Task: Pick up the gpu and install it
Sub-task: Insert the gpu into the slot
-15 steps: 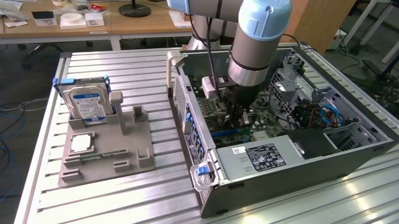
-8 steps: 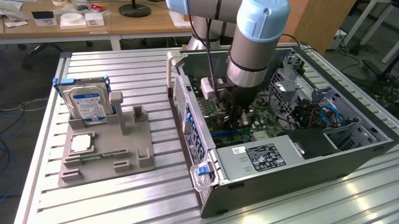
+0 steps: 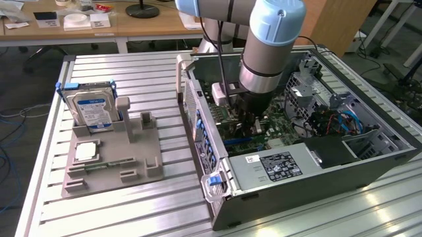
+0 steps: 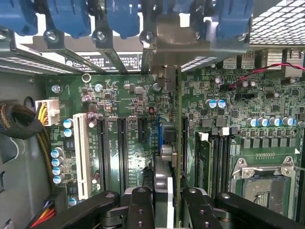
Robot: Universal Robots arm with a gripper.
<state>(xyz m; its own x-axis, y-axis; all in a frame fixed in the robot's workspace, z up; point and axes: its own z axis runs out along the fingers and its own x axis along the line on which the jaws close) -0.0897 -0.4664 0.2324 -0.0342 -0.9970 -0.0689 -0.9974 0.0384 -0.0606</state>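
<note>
The gpu [image 4: 173,143] shows edge-on in the wrist view as a thin dark board standing upright over the green motherboard [image 4: 133,109]. Its grey metal bracket [image 4: 178,33] lies against the rear slot openings of the case. My gripper [image 4: 167,202] is shut on the card, one black finger [image 4: 141,210] on each side of it. In the exterior view my gripper [image 3: 254,127] reaches down inside the open computer case [image 3: 316,182], just above the motherboard's expansion slots. Whether the card's edge sits in a slot I cannot tell.
A grey fixture [image 3: 115,158] on the exterior view's left holds a silver hard drive [image 3: 92,112], a square chip [image 3: 86,150] and a green memory stick [image 3: 99,168]. Inside the case are the power supply [image 3: 277,165], blue cables [image 3: 343,121], a processor socket [image 4: 267,186] and a braided cable bundle [image 4: 19,121].
</note>
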